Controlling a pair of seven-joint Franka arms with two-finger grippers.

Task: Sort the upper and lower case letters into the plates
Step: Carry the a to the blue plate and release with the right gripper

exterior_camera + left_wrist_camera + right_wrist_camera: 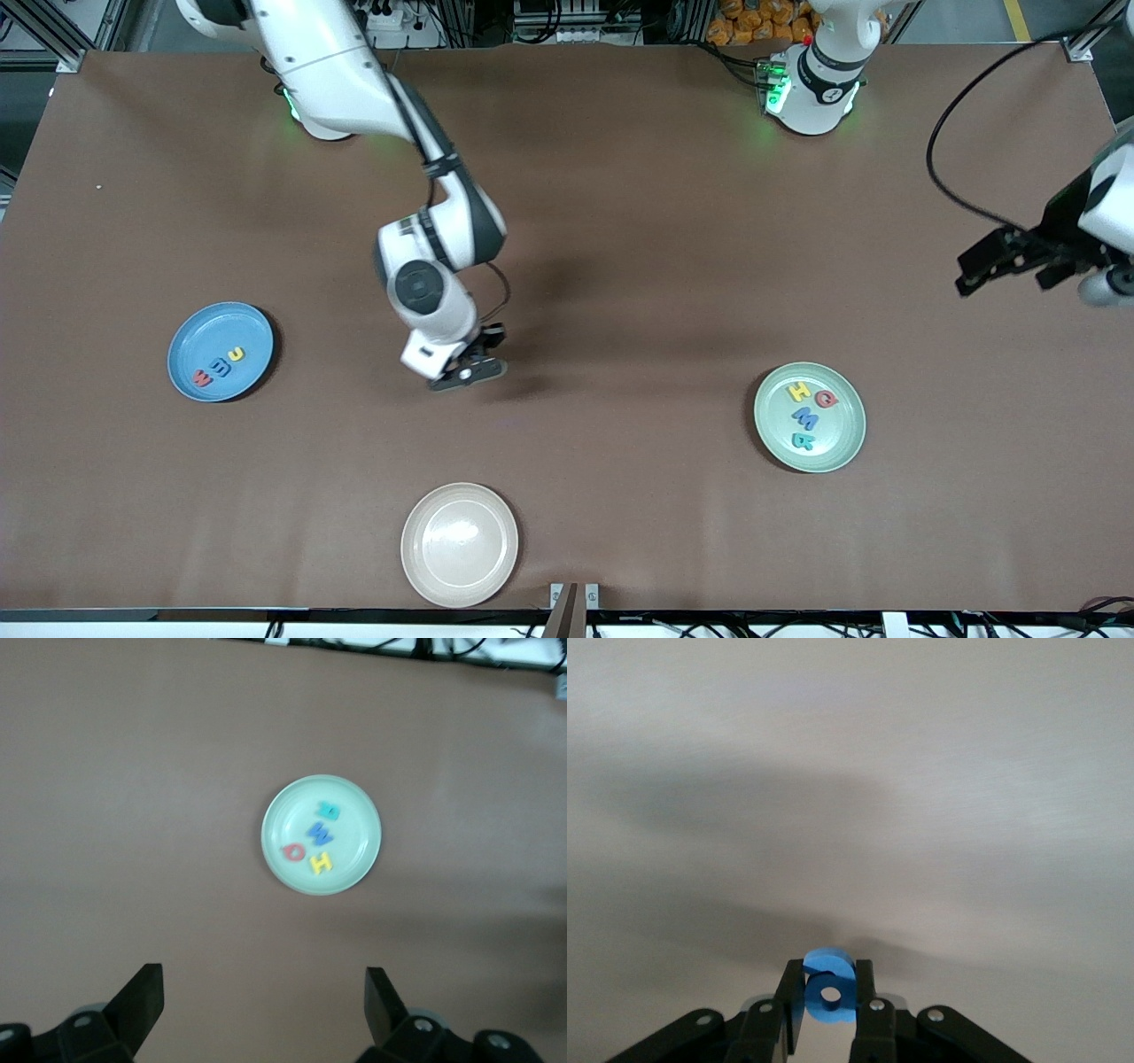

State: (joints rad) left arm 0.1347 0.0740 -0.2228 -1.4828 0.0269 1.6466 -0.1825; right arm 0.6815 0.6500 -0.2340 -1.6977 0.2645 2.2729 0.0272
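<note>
Blue letter [829,989] pinched in right hand [471,368], low over bare counter [620,266] between blue plate [199,332] and mint green plate [780,434].
Left hand [1005,261] waiting wide open, raised at the left arm's counter end; three letters in blue plate, four in mint green plate; beige plate [460,544] nearest front camera.

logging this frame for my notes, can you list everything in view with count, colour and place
bright blue round plate: one, toward the right arm's end of the table, three small foam letters in it
pale mint green round plate: one, toward the left arm's end, four small foam letters in it
beige round plate: one, nearest the front camera
blue foam letter: one, pinched in the right end effector
right end effector: shut on the letter, low over mid-table
left end effector: open, waiting high above the mint plate
</note>
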